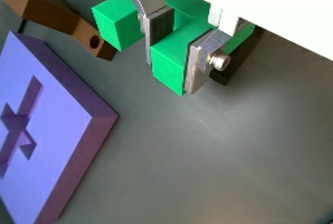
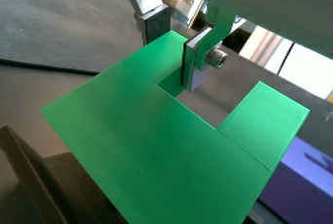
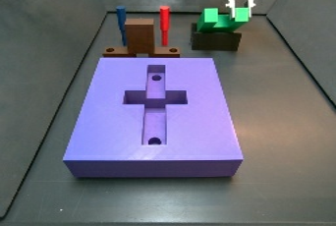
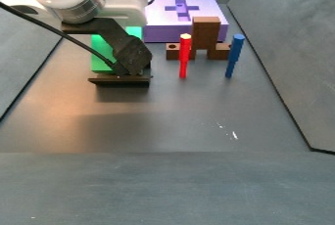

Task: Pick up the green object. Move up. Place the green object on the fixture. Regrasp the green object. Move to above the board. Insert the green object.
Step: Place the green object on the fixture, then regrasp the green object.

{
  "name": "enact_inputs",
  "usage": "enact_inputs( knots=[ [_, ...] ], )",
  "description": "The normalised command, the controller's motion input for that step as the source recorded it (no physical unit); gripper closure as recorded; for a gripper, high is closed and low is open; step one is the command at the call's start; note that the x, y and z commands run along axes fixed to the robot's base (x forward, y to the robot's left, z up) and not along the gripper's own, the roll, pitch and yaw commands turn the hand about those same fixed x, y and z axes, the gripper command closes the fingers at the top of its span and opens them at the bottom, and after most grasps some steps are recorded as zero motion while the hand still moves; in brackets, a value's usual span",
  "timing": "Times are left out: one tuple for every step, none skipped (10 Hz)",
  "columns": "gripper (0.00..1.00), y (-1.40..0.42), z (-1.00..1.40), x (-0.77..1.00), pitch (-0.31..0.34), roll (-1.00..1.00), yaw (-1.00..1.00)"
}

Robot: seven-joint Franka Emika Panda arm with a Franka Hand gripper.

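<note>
The green object (image 3: 210, 20) is held just over the dark fixture (image 3: 217, 40) at the back right of the floor, behind the board (image 3: 197, 112). My gripper (image 3: 238, 12) holds it from above by its right part. In both wrist views the fingers straddle one arm of the green object (image 1: 169, 72) (image 2: 143, 140), with the pads against its sides, so the gripper (image 1: 170, 68) is shut on it. The fixture also shows under the piece in a side view (image 4: 120, 79). The board's cross-shaped recess and two round holes are uncovered.
A brown block (image 3: 141, 45) with a blue peg (image 3: 120, 24) and a red peg (image 3: 165, 22) stands left of the fixture, just behind the board. It also shows in a wrist view (image 1: 58, 16). Dark walls enclose the floor.
</note>
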Motion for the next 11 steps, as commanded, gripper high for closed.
enact_inputs(
  knots=[
    [1.0, 0.0, -0.14, 0.0, 0.0, 0.33, 0.0],
    [1.0, 0.0, -0.17, -0.05, 0.0, 0.21, 0.0],
    [1.0, 0.0, -0.21, -0.08, 0.0, 0.19, 0.0],
    [1.0, 0.0, -0.19, -0.09, 0.0, 0.23, 0.0],
    [1.0, 0.0, -0.07, 0.0, 0.0, 0.23, 0.0],
    [1.0, 0.0, 0.0, 0.0, 0.0, -0.03, 0.0],
    [1.0, 0.0, 0.0, 0.0, 0.0, 0.0, 0.0],
    [0.0, 0.0, 0.0, 0.0, 0.0, 0.0, 0.0],
    [0.0, -0.06, 0.0, 0.0, 0.0, 0.0, 0.0],
    [0.0, 0.15, 0.47, 0.07, 0.18, -0.18, -0.28],
    [0.0, 0.14, 1.0, 0.18, 0.249, -0.41, -0.54]
  ],
)
